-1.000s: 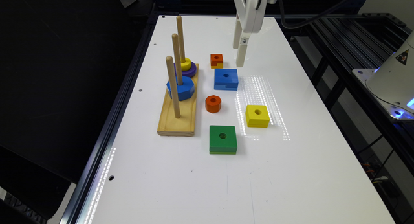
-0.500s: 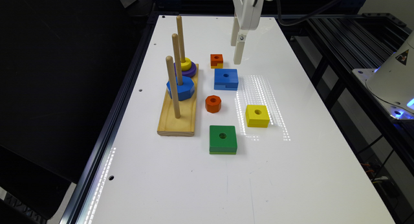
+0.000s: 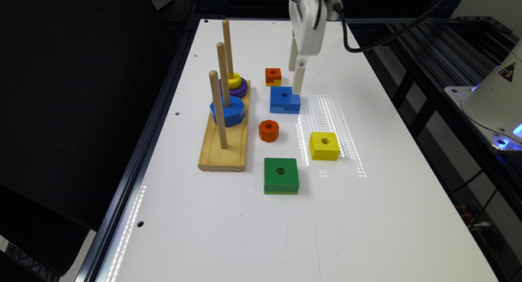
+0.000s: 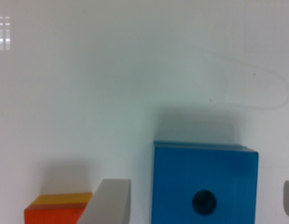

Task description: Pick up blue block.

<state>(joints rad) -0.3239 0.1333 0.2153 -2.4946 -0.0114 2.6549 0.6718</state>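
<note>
Broadly, the white table [image 3: 367, 217] carries everything: a wooden peg stand [image 3: 225, 145] toward the exterior view's left with a blue octagonal piece [image 3: 228, 111] and yellow and purple rings on its pegs, then loose pieces to its right. Largest among these are the green block [image 3: 281, 175] nearest the camera and the blue block [image 3: 284, 99], which lies flat farther back, between the small orange square block [image 3: 273, 76] behind it and the orange octagon [image 3: 268, 130] in front. A yellow block [image 3: 324, 145] sits to the exterior view's right of the octagon.

I judge the step in hand to be the approach: the block rests on the table, untouched. The arm reaches in from the far end, its white wrist pointing steeply down, and the gripper [image 3: 296, 80] hangs over the block's far edge, above it rather than around it.

From the wrist view the gripper [image 4: 205, 205] stands spread, one finger [image 4: 112, 203] between the orange square block [image 4: 58, 210] and the blue block [image 4: 205, 184], the other at the block's opposite side, so the block lies between them.

Next, I think, a straight descent is needed until the fingers flank the block's sides, keeping clear of the orange neighbour, then a squeeze and a lift.
</note>
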